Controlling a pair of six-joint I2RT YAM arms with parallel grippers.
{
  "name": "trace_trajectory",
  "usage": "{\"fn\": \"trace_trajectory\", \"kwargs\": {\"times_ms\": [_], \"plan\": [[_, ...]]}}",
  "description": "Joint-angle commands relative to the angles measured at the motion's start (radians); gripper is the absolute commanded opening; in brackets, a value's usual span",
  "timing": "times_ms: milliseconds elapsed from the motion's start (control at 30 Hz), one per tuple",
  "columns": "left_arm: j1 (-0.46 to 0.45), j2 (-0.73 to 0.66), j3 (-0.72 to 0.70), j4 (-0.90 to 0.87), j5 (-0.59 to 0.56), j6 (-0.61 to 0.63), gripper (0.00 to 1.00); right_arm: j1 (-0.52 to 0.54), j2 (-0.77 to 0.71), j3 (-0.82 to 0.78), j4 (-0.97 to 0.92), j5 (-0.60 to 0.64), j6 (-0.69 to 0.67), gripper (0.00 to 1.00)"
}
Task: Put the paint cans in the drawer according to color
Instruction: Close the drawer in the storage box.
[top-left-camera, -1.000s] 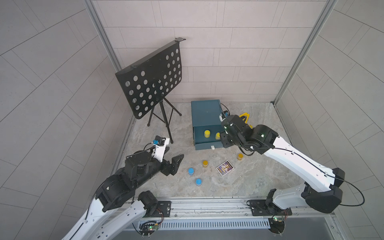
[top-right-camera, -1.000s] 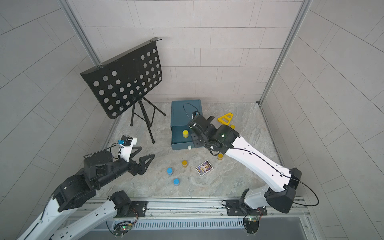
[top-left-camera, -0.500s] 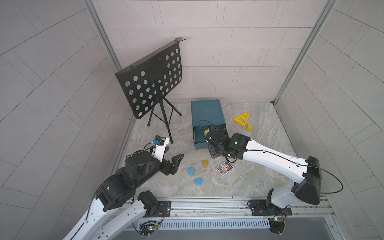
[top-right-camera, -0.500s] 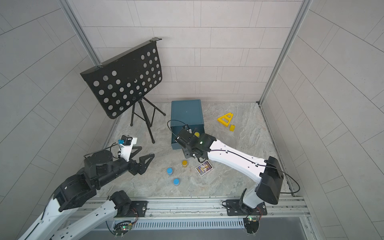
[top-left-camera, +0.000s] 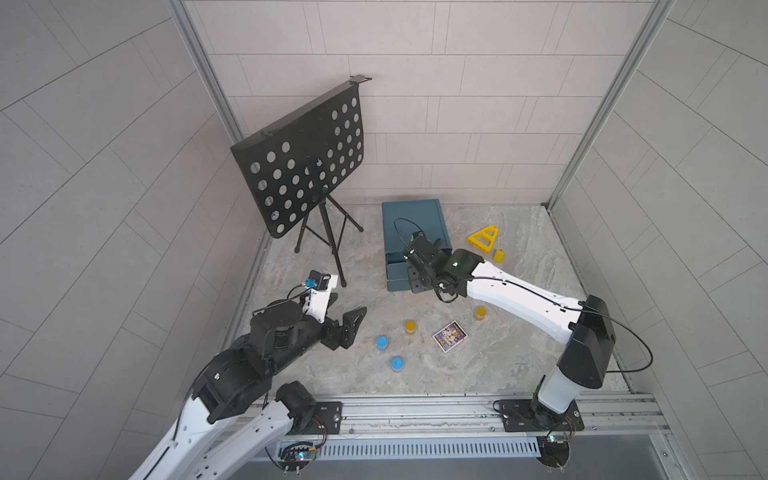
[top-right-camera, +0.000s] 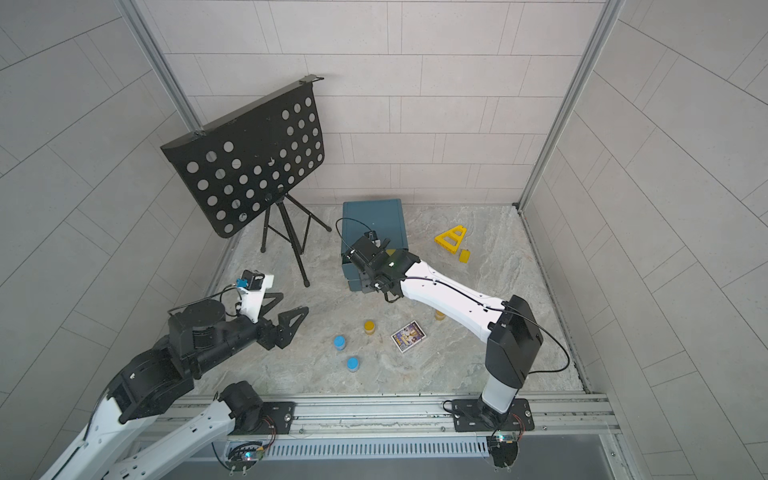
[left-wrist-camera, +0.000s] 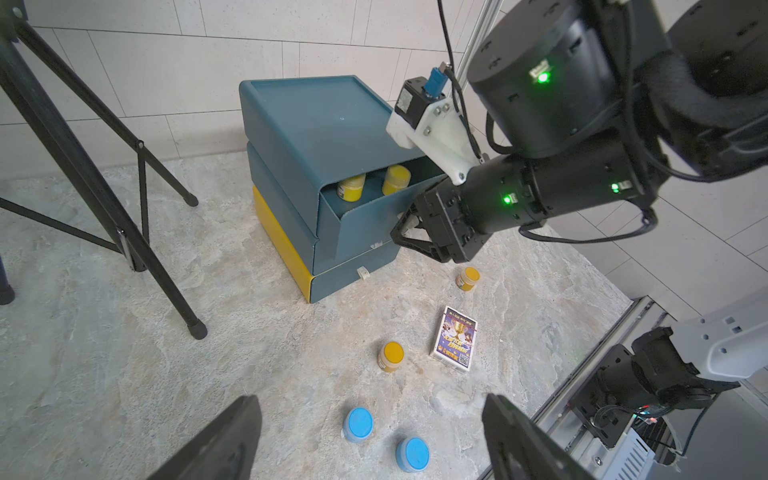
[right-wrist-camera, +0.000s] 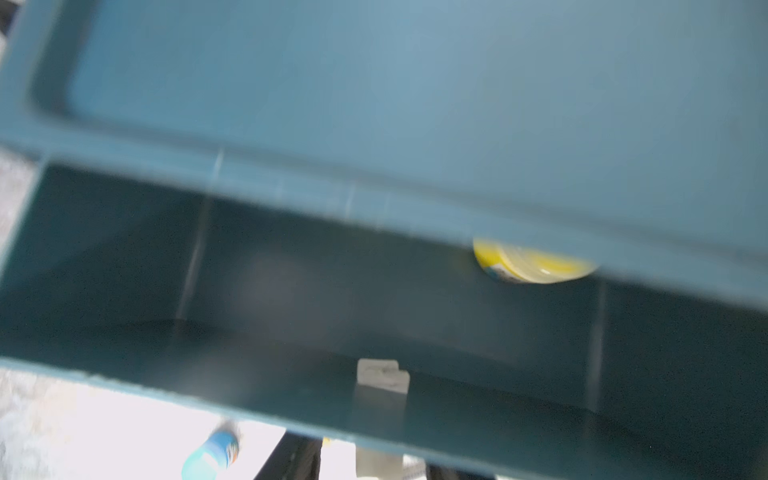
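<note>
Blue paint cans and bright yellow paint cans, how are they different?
The blue paint cans have blue tops; the bright yellow paint cans have yellow tops. The blue paint cans stand out on the table; the bright yellow paint cans sit inside the open top drawer. Both pairs are small round jars standing upright.

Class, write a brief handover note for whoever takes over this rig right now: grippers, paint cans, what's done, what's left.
Left gripper: open, empty, above the table near the blue cans.
Right gripper: at the front of the open top drawer; jaws unclear.
Done: both yellow cans stand in the top drawer.
Left: two orange cans and both blue cans sit on the table; lower drawers shut.
</note>
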Motion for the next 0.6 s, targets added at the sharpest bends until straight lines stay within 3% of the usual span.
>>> {"fn": "trace_trajectory", "kwargs": {"times_ms": [0, 567], "plan": [[0.008, -0.001, -0.009, 0.007, 0.009, -0.001, 0.9, -0.016, 0.027, 0.02, 0.048, 0.014, 0.0, 0.42], [0.028, 0.004, -0.012, 0.012, 0.028, -0.001, 0.9, -0.091, 0.165, 0.153, 0.059, -0.026, -0.021, 0.41]]}}
